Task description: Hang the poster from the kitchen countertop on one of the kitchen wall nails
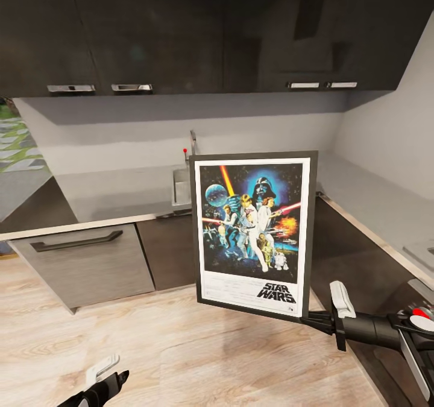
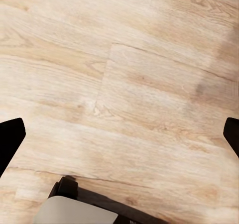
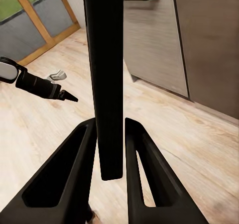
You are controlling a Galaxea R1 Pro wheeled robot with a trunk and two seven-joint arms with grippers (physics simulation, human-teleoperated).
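Pale wood flooring (image 2: 124, 84) is passing under the left gripper (image 1: 102, 378), which is hanging low at the robot's side with its fingers spread apart and nothing between them. Just beyond, the right gripper (image 3: 110, 149) is clamping the poster (image 1: 253, 232) by its lower right corner; in the right wrist view the two dark fingers (image 3: 74, 174) are pressing on either side of the thin black frame edge. The poster is standing upright in the air, clear of the kitchen countertop (image 1: 120, 196) and in front of the dark lower cabinets (image 1: 90, 262), its printed face turned toward the head camera. So the pick-up appears to be done and the carrying is under way. Farther back, the sink (image 1: 179, 185) is sitting in the worktop, and the pale grey wall (image 1: 120, 132) is running beneath the dark upper cabinets (image 1: 157, 27). I cannot make out any wall nail on it, so finding one and hanging the frame on it is what is left.
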